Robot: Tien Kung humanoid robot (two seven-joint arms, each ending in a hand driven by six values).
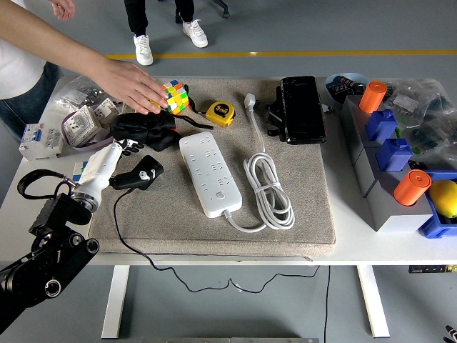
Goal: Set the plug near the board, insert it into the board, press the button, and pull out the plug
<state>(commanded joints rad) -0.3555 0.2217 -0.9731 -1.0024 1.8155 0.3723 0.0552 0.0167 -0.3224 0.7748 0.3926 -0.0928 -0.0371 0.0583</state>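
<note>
A black plug adapter (148, 168) lies on the grey mat (300, 214), left of the white power strip (209, 174), and its black cable runs off the mat's front edge. My left hand (131, 176) reaches in from the lower left and rests against the plug's left side, partly covering it. The strip lies at a slant in the middle of the mat, with its white cord (269, 193) coiled to its right. The right arm is out of sight.
A person's hand (136, 86) reaches in from the upper left and touches the coloured cube (173, 96) at the mat's far edge. A black glove (146, 130), a yellow tape measure (220, 113) and a black case (301, 107) lie nearby. Blue bins and orange cylinders (412, 187) stand on the right.
</note>
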